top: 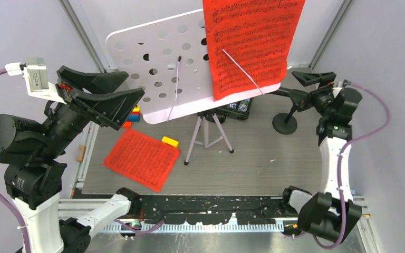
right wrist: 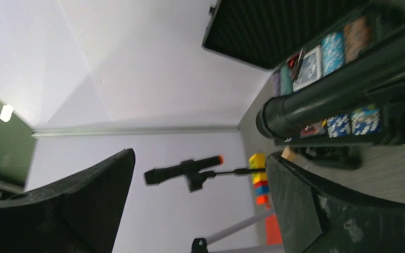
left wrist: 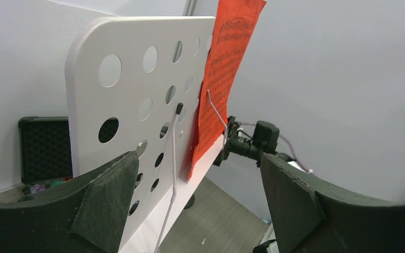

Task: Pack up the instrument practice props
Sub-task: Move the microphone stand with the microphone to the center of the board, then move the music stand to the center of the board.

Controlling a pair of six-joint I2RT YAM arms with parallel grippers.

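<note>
The white hole-punched music rack (top: 163,63) stands on silver tripod legs (top: 205,134) at mid-table. It fills part of the left wrist view (left wrist: 132,116). One red sheet-music page (top: 250,42) rests on its right half, also in the left wrist view (left wrist: 221,79). Another red page (top: 142,158) lies flat on the table. My left gripper (top: 136,84) is open and empty, raised beside the rack's left edge (left wrist: 200,174). My right gripper (top: 303,87) is open and empty (right wrist: 200,155), beside a black microphone (top: 282,94) on a round-based pole (top: 285,124). That microphone passes just outside one finger (right wrist: 337,95). A second microphone (right wrist: 184,171) stands far off.
An open black case of poker chips (top: 238,108) sits behind the tripod (right wrist: 343,42). Stacked toy blocks (top: 133,113) stand behind my left gripper (right wrist: 258,179). A yellow block (top: 170,141) lies by the flat page. Grey walls enclose three sides.
</note>
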